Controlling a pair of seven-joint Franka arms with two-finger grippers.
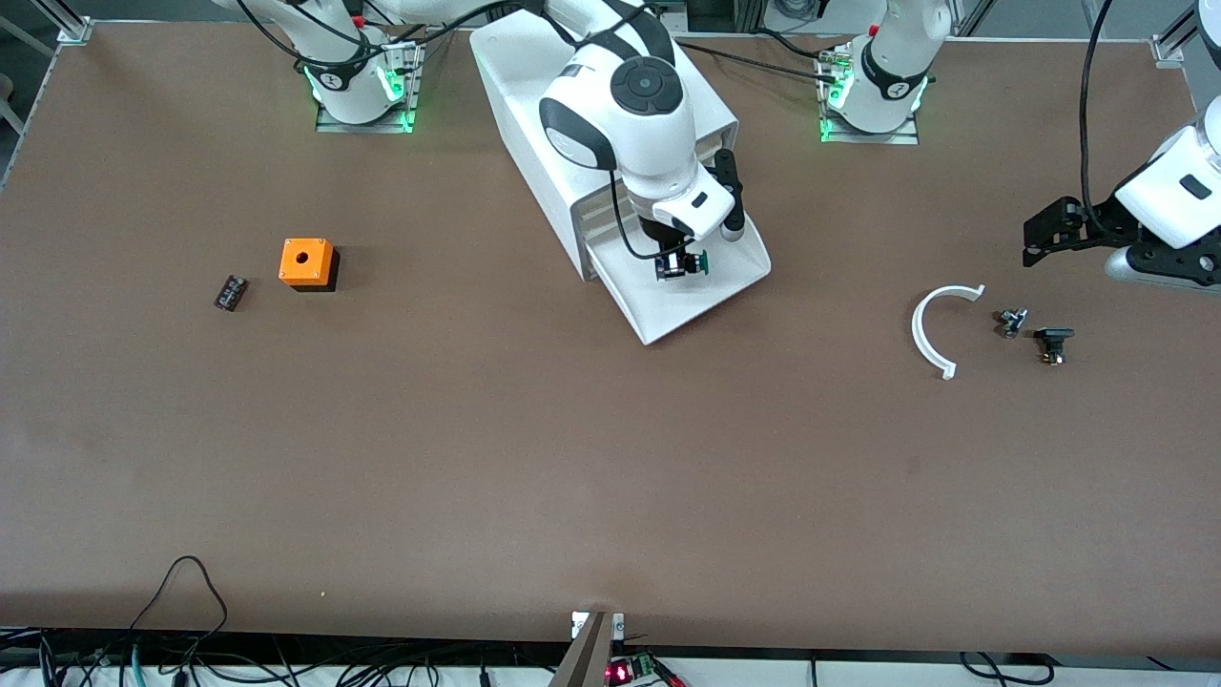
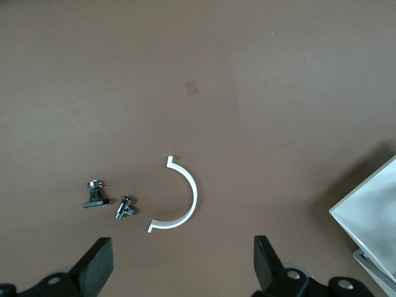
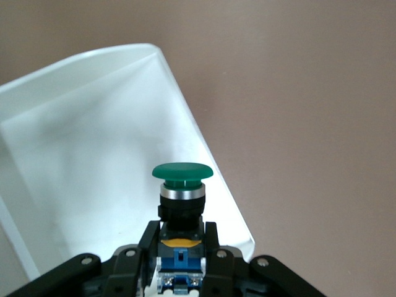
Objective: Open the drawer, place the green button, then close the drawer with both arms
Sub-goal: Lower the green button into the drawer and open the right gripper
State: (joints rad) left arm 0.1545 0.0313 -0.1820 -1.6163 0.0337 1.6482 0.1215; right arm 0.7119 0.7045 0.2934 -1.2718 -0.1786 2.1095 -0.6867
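The lowest drawer (image 1: pixel 711 291) of the white cabinet (image 1: pixel 520 95) is pulled out toward the front camera. My right gripper (image 1: pixel 679 265) is over the open drawer, shut on the button (image 1: pixel 691 263). In the right wrist view the button (image 3: pixel 182 179) shows a green cap and a black, yellow and blue body between my fingers (image 3: pixel 147 242), with the drawer tray (image 3: pixel 86 154) under it. My left gripper (image 1: pixel 1049 234) is open and empty above the table at the left arm's end. In the left wrist view it (image 2: pixel 184 263) hangs wide open over the table with a white arc piece and two small parts on it.
An orange box with a hole (image 1: pixel 307 262) and a small black part (image 1: pixel 230 292) lie toward the right arm's end. A white arc piece (image 1: pixel 940 329) and two small parts (image 1: pixel 1011 322) (image 1: pixel 1053 342) lie under the left gripper's area.
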